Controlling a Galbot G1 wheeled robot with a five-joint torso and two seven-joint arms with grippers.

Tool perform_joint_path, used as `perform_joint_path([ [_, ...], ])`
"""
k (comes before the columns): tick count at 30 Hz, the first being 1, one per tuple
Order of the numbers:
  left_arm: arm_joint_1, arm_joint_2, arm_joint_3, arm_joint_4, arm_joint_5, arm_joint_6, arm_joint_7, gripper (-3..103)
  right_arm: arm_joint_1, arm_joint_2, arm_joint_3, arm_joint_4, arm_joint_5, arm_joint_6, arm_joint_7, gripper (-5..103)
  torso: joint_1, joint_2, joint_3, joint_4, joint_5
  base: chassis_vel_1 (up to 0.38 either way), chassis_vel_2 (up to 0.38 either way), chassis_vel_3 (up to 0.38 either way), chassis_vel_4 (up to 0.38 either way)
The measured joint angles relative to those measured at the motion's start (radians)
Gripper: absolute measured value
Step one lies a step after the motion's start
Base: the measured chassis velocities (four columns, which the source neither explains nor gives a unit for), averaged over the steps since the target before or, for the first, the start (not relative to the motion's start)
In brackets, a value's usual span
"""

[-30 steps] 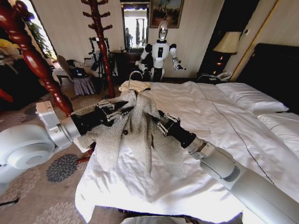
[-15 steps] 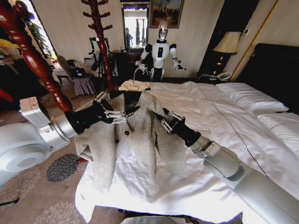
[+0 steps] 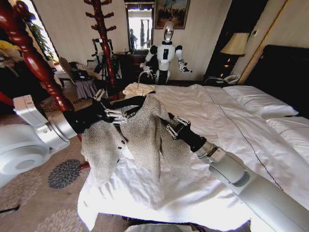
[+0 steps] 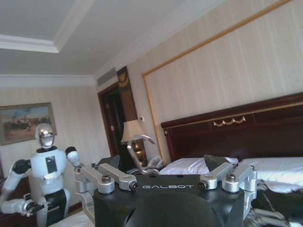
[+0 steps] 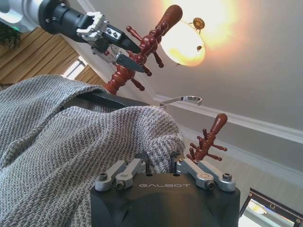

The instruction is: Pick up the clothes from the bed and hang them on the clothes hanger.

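Left end effector (image 3: 112, 114) is up above the foot corner of the bed (image 3: 231, 130), open at the black clothes hanger's left shoulder; in the right wrist view its fingers (image 5: 124, 52) are open by the dark hanger bar (image 5: 111, 100). The hanger's silver hook (image 3: 144, 75) sticks up behind, also seen in the right wrist view (image 5: 182, 100). The clothes (image 3: 140, 137), a grey herringbone jacket, are off the bed, draped over the hanger between the two arms, one front panel hanging down past the bed's foot edge on the left, the rest of the body hanging over the white duvet. Right end effector (image 3: 170, 126) is grasping the jacket's right shoulder, fingers closed on a fold of the cloth (image 5: 151, 137) in the right wrist view. Red-brown coat stand (image 3: 104, 41) stands beyond the bed's foot corner. Small cream folded cloth (image 3: 137, 88) lies at the far foot corner of the bed.
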Motion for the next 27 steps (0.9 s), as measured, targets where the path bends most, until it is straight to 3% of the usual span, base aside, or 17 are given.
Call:
perform_joint_path([
  [4,-0.018,0.05,-0.004,0.082,-0.142,0.08,-0.015,100,-0.004,0.004,0.007,-0.003,-0.023,0.014,-0.004,22,0.0,0.0,0.0,0.0,0.0,0.0,0.0,0.0,0.0],
  [5,-0.018,0.05,-0.004,0.082,-0.142,0.08,-0.015,100,-0.004,0.004,0.007,-0.003,-0.023,0.014,-0.004,22,0.0,0.0,0.0,0.0,0.0,0.0,0.0,0.0,0.0],
  [9,-0.016,0.106,0.009,0.163,-0.205,0.104,0.061,100,0.005,0.007,0.012,-0.003,-0.025,0.016,-0.005,22,0.0,0.0,0.0,0.0,0.0001,0.0,0.0,0.0,0.0],
  [15,-0.012,0.123,0.015,0.224,-0.249,0.112,0.149,100,-0.001,0.004,0.023,-0.003,-0.031,0.023,-0.008,22,0.0,0.0,0.0,0.0,-0.0001,0.0,0.0,0.0,0.0],
  [17,-0.013,0.125,0.013,0.252,-0.275,0.12,0.231,100,-0.007,0.003,0.026,-0.007,-0.037,0.031,-0.009,22,0.0,0.0,0.0,0.0,-0.0001,0.0,0.0,0.0,0.0],
  [18,-0.013,0.125,0.013,0.252,-0.275,0.12,0.231,100,-0.007,0.003,0.026,-0.007,-0.037,0.031,-0.009,22,0.0,0.0,0.0,0.0,-0.0001,0.0,0.0,0.0,0.0],
  [20,-0.011,0.131,0.013,0.271,-0.268,0.126,0.291,100,-0.009,0.003,0.026,-0.01,-0.042,0.036,-0.011,22,0.0,0.0,0.0,-0.0001,0.0,0.0,0.0,0.0,0.0],
  [22,-0.002,0.145,0.015,0.307,-0.24,0.137,0.384,100,-0.009,0.006,0.026,-0.013,-0.049,0.041,-0.013,22,0.0,0.0,0.0,-0.0001,0.0,0.0,0.0,0.0,0.0],
  [23,-0.002,0.145,0.015,0.307,-0.24,0.137,0.384,100,-0.009,0.006,0.026,-0.013,-0.049,0.041,-0.013,22,0.0,0.0,0.0,-0.0001,0.0,0.0,0.0,0.0,0.0],
  [27,0.022,0.162,0.042,0.373,-0.144,0.138,0.536,100,-0.003,0.01,0.027,-0.014,-0.051,0.044,-0.015,22,0.0,0.0,0.0,0.0,0.0,0.0,0.0,0.0,0.0],
])
